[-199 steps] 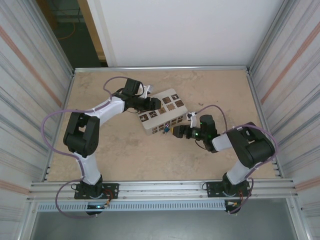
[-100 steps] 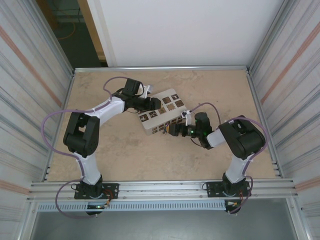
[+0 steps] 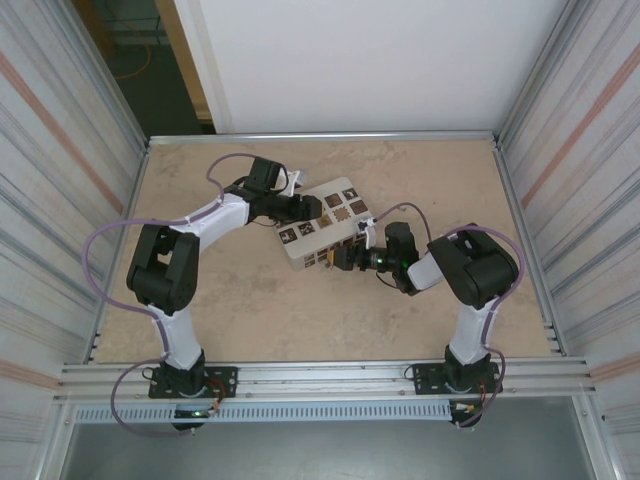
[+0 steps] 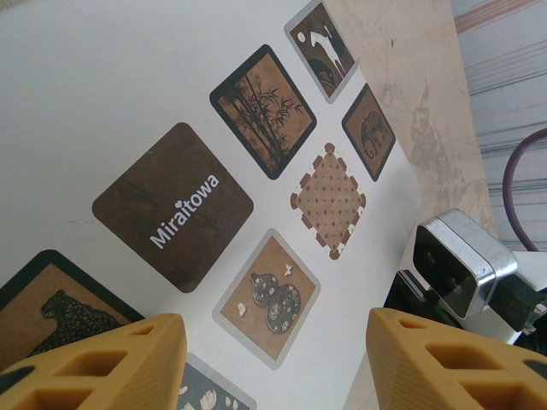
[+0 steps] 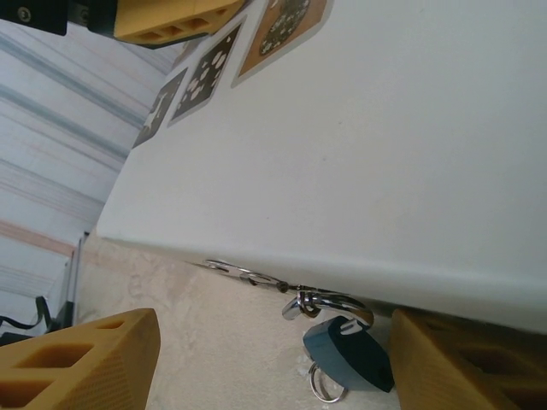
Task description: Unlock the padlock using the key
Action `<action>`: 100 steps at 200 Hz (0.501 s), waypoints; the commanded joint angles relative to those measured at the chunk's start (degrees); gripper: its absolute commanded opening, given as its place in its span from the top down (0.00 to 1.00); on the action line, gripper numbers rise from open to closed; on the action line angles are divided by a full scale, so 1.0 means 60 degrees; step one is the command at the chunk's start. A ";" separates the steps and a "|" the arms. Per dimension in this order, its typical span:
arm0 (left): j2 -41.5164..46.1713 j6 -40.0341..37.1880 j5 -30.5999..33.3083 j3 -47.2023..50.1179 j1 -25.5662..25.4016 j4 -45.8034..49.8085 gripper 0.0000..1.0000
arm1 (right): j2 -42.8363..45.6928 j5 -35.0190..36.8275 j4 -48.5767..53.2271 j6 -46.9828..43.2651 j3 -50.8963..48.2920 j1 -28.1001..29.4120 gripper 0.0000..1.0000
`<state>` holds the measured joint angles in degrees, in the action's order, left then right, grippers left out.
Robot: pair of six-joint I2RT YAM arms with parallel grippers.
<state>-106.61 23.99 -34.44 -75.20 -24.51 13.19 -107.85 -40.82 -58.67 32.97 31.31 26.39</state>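
Padlock (image 5: 349, 354) against white box (image 5: 410, 171) near table (image 3: 250, 310) centre, flanked by wide-spread right gripper (image 5: 273, 363); left gripper (image 4: 273, 359) wide over box top.

The white cardboard box with brown square tiles (image 3: 325, 225) lies on the beige table (image 3: 250, 300), towards the far middle. The left gripper (image 3: 308, 208) is over the box top. The small blue metal padlock (image 5: 349, 354) is at the box's near side, between the fingers of the right gripper (image 3: 345, 260).
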 commanded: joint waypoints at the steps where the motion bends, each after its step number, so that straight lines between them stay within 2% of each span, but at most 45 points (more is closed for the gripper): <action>1: -0.0147 0.0118 0.0010 0.0419 -0.0251 0.0468 0.42 | -0.0188 -0.0215 -0.0405 0.0101 0.0214 0.0097 0.31; 100: -0.0046 0.0176 0.0011 0.0492 -0.0302 0.0467 0.43 | -0.0213 -0.0477 -0.0704 -0.0002 0.0442 0.0128 0.31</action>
<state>-106.48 24.18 -34.28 -74.85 -24.51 12.71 -108.57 -42.33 -59.18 32.97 31.99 26.76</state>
